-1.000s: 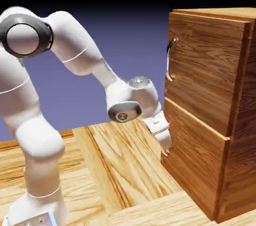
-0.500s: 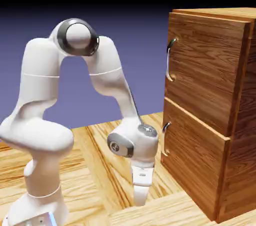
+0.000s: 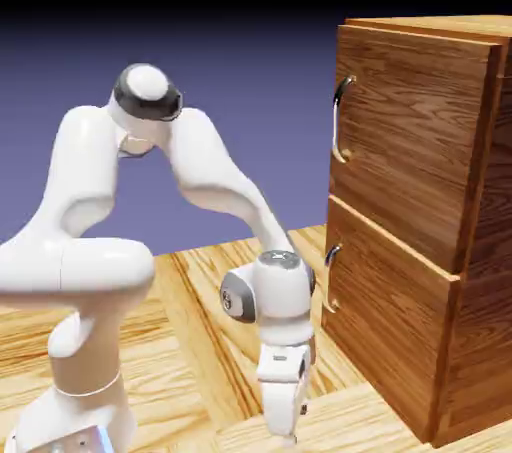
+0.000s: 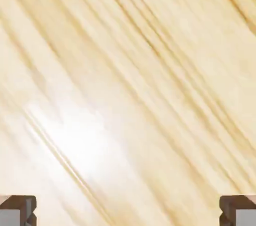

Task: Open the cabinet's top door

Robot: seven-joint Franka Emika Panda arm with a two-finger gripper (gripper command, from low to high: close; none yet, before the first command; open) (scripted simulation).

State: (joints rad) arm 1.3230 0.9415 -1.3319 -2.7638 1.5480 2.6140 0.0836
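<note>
Exterior view, working left to right. White arm (image 3: 90, 171) rising from the lower left of the frame, its lower part bulging toward the left edge, then climbing to a dark-ringed joint in the upper left. From there the forearm is sloping down and rightward to the wrist, right of centre in the lower half. Gripper (image 3: 287, 438) hanging below the wrist, pointing down, nearly upright, low in the frame and left of the cabinet (image 3: 400, 211), apart from both handles.

Hand view: fingertips (image 4: 18, 211) sitting far apart at the lower left and lower right corners, jaws standing wide, nothing between them but pale wood floor (image 4: 135, 95), its grain running from upper left to lower right. Bright glare lying left of centre, below the middle.

Cabinet filling the right side of the exterior view, standing upright, long axis vertical, its panelled front facing left and toward the camera. Top door (image 3: 415, 141) occupying the upper right, lying closed; its curved silver handle (image 3: 340, 121) is running vertically near the door's left edge. Lower panel (image 3: 390, 311) sitting beneath, with a smaller upright handle (image 3: 331, 279) at its left.
</note>
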